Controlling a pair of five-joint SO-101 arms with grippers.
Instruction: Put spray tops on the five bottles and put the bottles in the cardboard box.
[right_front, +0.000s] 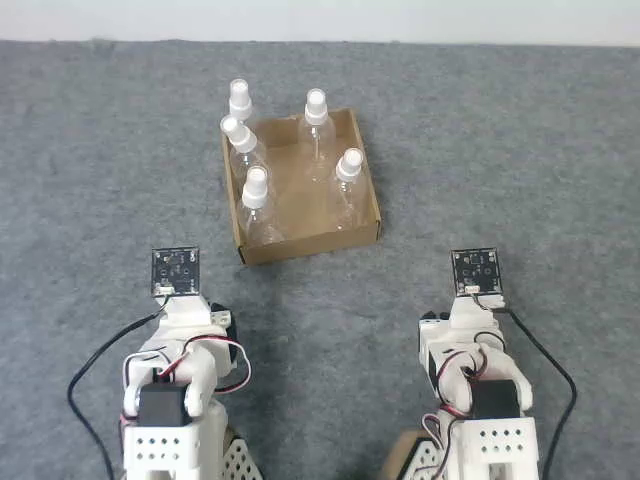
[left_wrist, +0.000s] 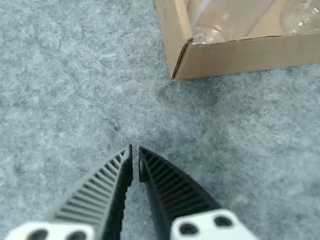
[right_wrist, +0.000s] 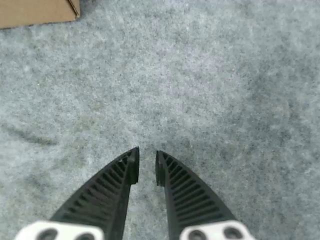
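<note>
The cardboard box (right_front: 362, 170) sits mid-table with several clear bottles standing in it, each with a white spray top, e.g. a bottle (right_front: 257, 205) at its near left and another bottle (right_front: 346, 185) at its right. Both arms are folded back at the near edge, well short of the box. My left gripper (left_wrist: 135, 150) hovers over bare carpet, shut and holding nothing; the box's near corner (left_wrist: 182, 60) and a bottle base (left_wrist: 207, 35) lie beyond it. My right gripper (right_wrist: 147, 155) is shut with a thin slit between the tips, also holding nothing; a box corner (right_wrist: 35, 12) shows far off.
Grey carpet (right_front: 480, 150) covers the table around the box on every side. The left arm (right_front: 175, 350) and right arm (right_front: 478, 360) stand at the near edge with cables trailing beside them.
</note>
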